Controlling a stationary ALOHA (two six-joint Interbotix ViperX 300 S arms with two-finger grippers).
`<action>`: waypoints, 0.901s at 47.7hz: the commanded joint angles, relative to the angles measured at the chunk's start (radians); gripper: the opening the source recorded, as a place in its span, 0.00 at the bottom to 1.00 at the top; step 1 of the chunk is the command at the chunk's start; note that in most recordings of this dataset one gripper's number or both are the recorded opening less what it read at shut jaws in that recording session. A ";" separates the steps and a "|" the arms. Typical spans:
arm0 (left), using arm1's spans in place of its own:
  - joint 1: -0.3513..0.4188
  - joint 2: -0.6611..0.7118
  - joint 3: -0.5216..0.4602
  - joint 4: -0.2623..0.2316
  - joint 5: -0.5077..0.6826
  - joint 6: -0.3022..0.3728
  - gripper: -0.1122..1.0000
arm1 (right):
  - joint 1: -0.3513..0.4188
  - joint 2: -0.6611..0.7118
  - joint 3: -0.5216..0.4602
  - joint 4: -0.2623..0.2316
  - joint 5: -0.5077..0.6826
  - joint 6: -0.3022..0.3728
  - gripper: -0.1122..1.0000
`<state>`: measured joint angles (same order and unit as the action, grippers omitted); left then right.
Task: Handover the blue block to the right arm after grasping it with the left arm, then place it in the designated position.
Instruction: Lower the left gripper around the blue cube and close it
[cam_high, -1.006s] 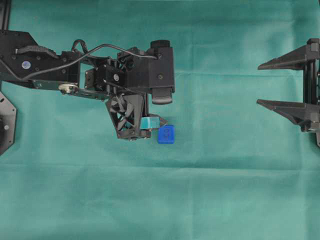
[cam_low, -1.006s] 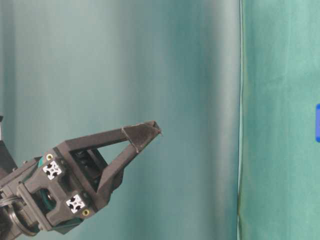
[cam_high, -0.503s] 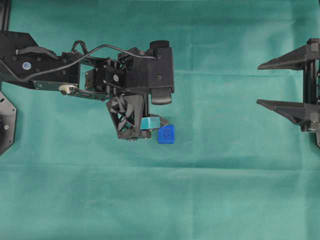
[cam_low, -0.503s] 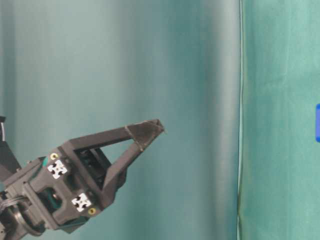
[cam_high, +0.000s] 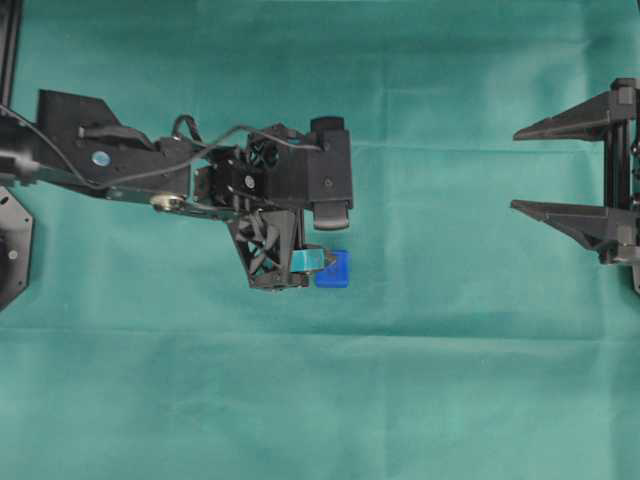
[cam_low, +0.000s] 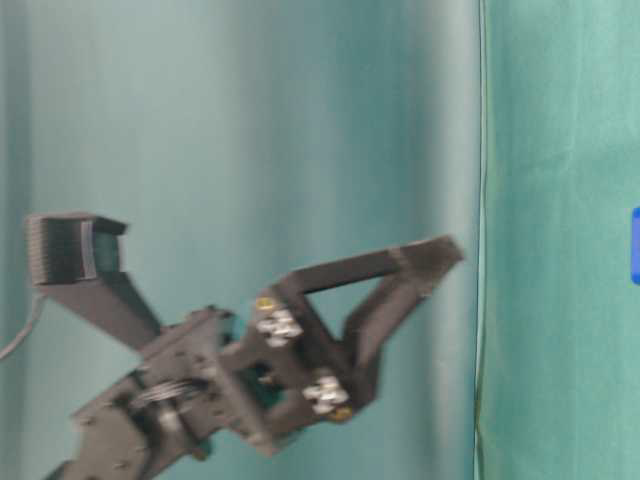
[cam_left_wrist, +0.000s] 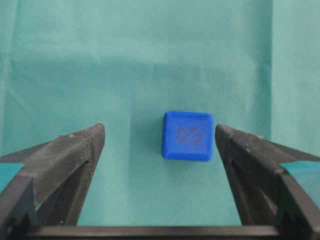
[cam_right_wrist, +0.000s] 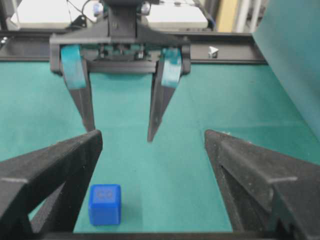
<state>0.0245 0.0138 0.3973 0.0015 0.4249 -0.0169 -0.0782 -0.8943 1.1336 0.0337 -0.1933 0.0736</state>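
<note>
The blue block (cam_high: 333, 270) lies on the green cloth, a faint dark mark on its top face. My left gripper (cam_high: 322, 240), with teal tape on its fingers, hovers just left of it, pointing down and open. In the left wrist view the blue block (cam_left_wrist: 187, 136) sits between the spread fingers of the left gripper (cam_left_wrist: 159, 129), nearer the right one and touching neither. My right gripper (cam_high: 517, 169) stands open and empty at the right edge. In the right wrist view the right gripper (cam_right_wrist: 152, 135) faces the block (cam_right_wrist: 105, 204) and the left gripper (cam_right_wrist: 120, 134). The designated position is out of view.
A black frame rail (cam_right_wrist: 225, 47) runs along the far side of the table behind the left arm. A black base plate (cam_high: 10, 245) sits at the left edge. Green cloth (cam_high: 330, 400) covers the table.
The left arm has moved down, bringing its open fingers closer round the block. The block and the right arm have not moved.
</note>
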 joint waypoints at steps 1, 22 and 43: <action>-0.006 0.003 0.000 0.002 -0.037 0.000 1.00 | -0.002 0.008 -0.017 0.000 -0.005 -0.002 0.95; -0.025 0.117 0.025 0.000 -0.140 0.000 1.00 | -0.002 0.021 -0.014 0.000 -0.005 -0.003 0.95; -0.026 0.212 0.034 0.000 -0.196 -0.002 1.00 | -0.002 0.028 -0.012 0.000 -0.005 -0.003 0.95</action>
<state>-0.0015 0.2270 0.4418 0.0000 0.2439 -0.0184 -0.0782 -0.8713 1.1336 0.0337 -0.1933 0.0721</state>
